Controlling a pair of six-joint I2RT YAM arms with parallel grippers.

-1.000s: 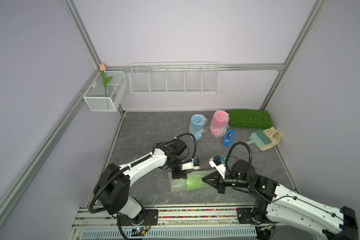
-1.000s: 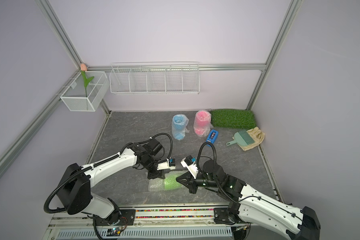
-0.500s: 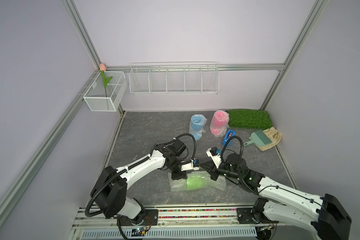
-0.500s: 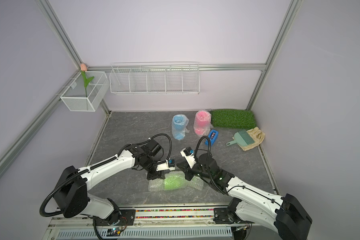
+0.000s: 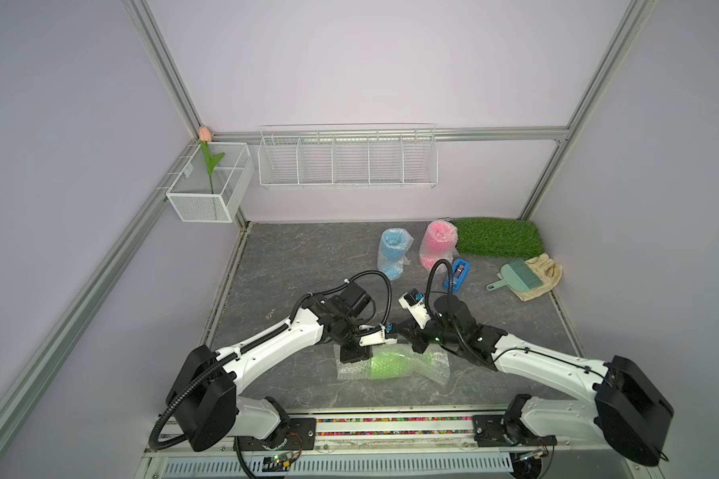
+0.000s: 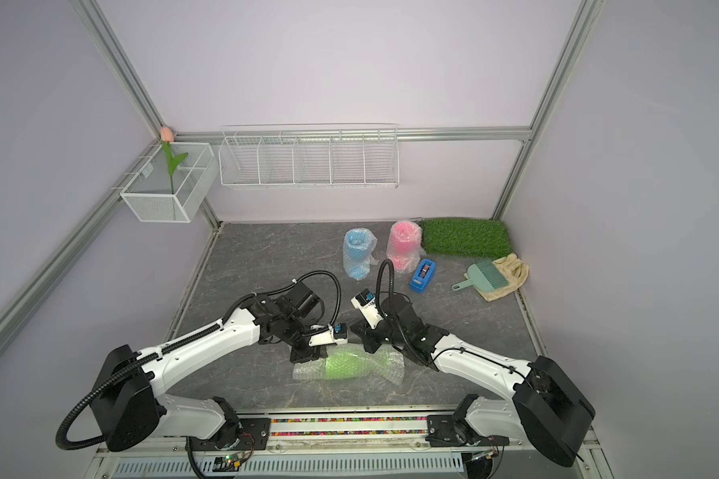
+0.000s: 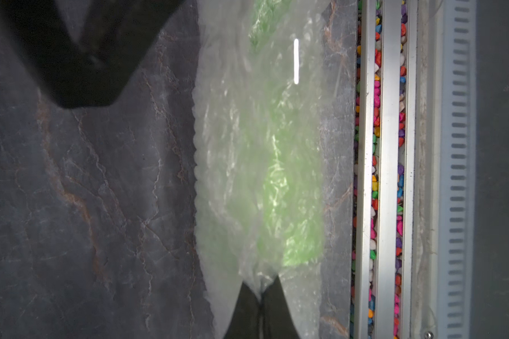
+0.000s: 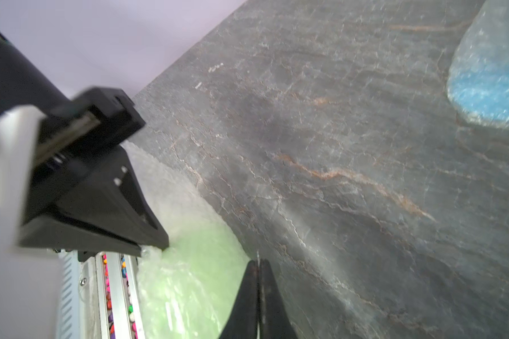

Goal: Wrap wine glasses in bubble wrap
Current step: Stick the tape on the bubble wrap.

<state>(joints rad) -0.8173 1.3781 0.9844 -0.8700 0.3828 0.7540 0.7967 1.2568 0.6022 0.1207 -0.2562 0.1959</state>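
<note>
Left gripper: jaws closed, pinching the bubble wrap at one end of the roll. Judged purpose is to anchor the film so it cannot unroll.
Right gripper: jaws closed, tips at the roll's far flank. I cannot tell whether any film is caught. It is probably pressing the loose flap down.
Green goblet: lying on its side inside that wrap, near the front edge of the tabletop, about midway along it.
Tape dispenser: right of centre, probably kept within reach for sealing.
Blue goblet and pink goblet: wrapped, standing near the back edge, parked clear of the work.
Count: goblets 3, all in wrap; grippers 2; dispenser 1.
</note>
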